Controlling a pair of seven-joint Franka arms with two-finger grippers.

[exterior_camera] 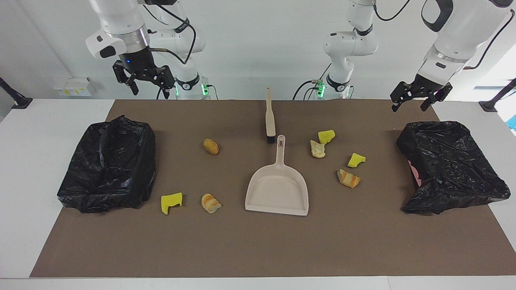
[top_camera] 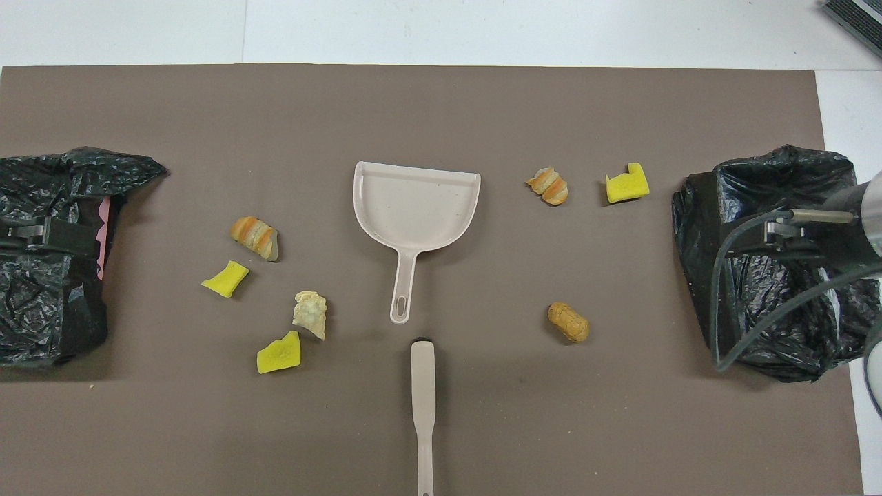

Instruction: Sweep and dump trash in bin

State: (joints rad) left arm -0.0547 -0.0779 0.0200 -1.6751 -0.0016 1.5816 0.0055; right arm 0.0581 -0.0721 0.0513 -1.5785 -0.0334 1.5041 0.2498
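Observation:
Several scraps of trash lie on the brown mat: yellow sponge chunks (exterior_camera: 326, 136) (exterior_camera: 356, 160) (exterior_camera: 171, 202) and bread-like pieces (exterior_camera: 317, 149) (exterior_camera: 348, 178) (exterior_camera: 211, 146) (exterior_camera: 211, 202). A beige dustpan (exterior_camera: 278, 189) lies mid-table with its handle toward the robots. The beige brush (exterior_camera: 270, 117) lies just past that handle, nearer to the robots. One black-bagged bin (exterior_camera: 451, 165) stands at the left arm's end and another (exterior_camera: 109, 165) at the right arm's end. My left gripper (exterior_camera: 409, 106) hangs open and empty over the first bin. My right gripper (exterior_camera: 149, 90) hangs open and empty over the second.
The brown mat (exterior_camera: 258, 249) covers most of the white table, with bare mat along the edge farthest from the robots. A pink patch (exterior_camera: 417, 177) shows at the side of the bin at the left arm's end. Cables trail from the right arm (top_camera: 758, 296).

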